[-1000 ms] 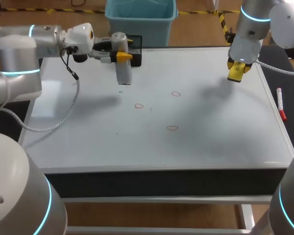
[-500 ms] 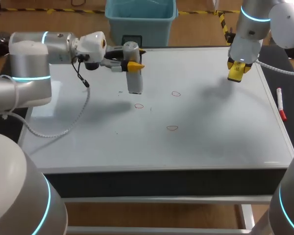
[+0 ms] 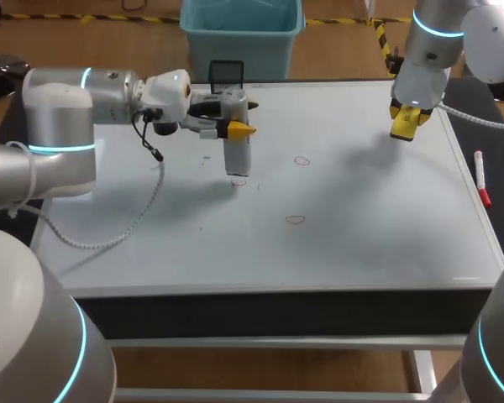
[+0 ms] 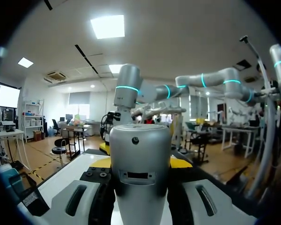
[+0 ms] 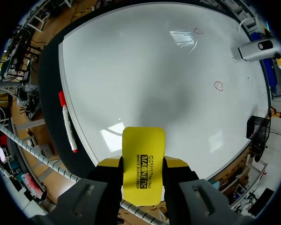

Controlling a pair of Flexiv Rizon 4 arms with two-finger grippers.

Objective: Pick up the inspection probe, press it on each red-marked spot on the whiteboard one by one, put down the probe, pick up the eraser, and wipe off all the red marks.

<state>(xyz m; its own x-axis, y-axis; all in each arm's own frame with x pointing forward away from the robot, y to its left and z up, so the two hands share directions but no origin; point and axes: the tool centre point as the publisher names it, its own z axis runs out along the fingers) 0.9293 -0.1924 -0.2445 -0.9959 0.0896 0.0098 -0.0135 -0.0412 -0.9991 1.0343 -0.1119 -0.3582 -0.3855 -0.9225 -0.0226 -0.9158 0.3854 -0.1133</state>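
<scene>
Swung left arm (image 3: 59, 126) in over the last second, from near the far edge of the whiteboard (image 3: 361, 235) toward its middle, carrying the probe (image 3: 237, 155) along; kept right arm (image 3: 428, 50) parked above the whiteboard's far right corner.

Holding the probe upright in left gripper (image 3: 235, 128), fingers clamped on its upper body from both sides, lower end down near the whiteboard's middle. Holding the yellow eraser (image 5: 143, 164) in right gripper (image 3: 406, 120), pinched flat between both fingers, well above the whiteboard's surface. Leaving the red pen (image 3: 480, 178) untouched, just off the whiteboard's right edge. Counting three small red marks around the whiteboard's middle: nearest one (image 3: 238, 181) right under the probe's lower end, another (image 3: 301, 160) farther toward the right, a third (image 3: 295, 220) closer to the near edge. Cannot tell from above whether the probe's end is touching the whiteboard yet.

Likely trouble from here:
- Missing the mark, since so small a target is hidden under the probe's own body on the way down.
- Pushing too hard and sliding the probe up through the sideways grip, or tilting it.
- Dragging instead of lifting between spots, smearing ink before the check is done.
- Letting the loose cable (image 3: 151, 201) under the left wrist brush the whiteboard.
</scene>
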